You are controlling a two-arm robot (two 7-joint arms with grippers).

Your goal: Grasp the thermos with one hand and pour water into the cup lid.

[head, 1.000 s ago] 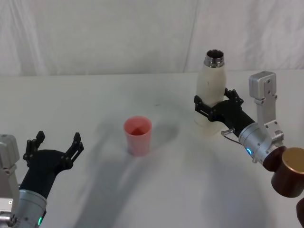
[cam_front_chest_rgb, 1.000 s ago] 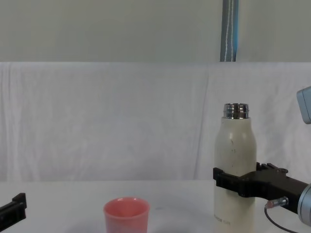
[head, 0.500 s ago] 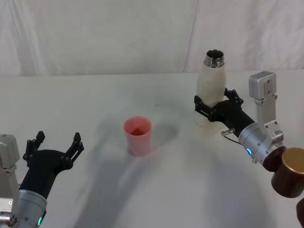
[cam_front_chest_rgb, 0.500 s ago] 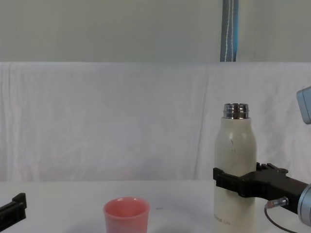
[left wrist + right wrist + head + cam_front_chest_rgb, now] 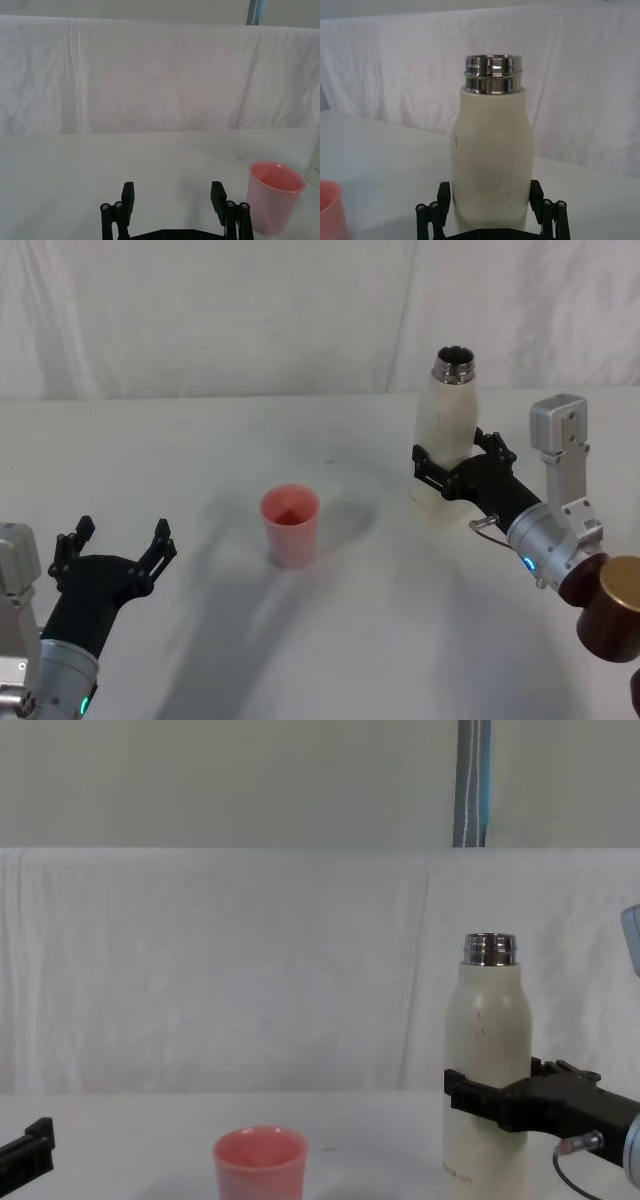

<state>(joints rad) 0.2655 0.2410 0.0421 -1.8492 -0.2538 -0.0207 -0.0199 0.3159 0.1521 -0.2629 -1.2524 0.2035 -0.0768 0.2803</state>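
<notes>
The thermos (image 5: 443, 440), stiff, smooth and probably heavy with water, is clenched low on its body by the right claw (image 5: 452, 477), with the light, easily tipped cup (image 5: 291, 526) well to the claw's left on the bench (image 5: 200, 440), while the left claw (image 5: 112, 542) is parked, spread wide.

Spread left gripper (image 5: 173, 196) fingers (image 5: 128, 195) near cup lid (image 5: 275, 201)

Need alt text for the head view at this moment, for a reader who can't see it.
The right end effector grips the lower body of the upright, uncapped thermos on the right of a white table. The pink cup lid stands upright near the middle, apart from the thermos. The left end effector rests open at the near left, holding nothing.
</notes>
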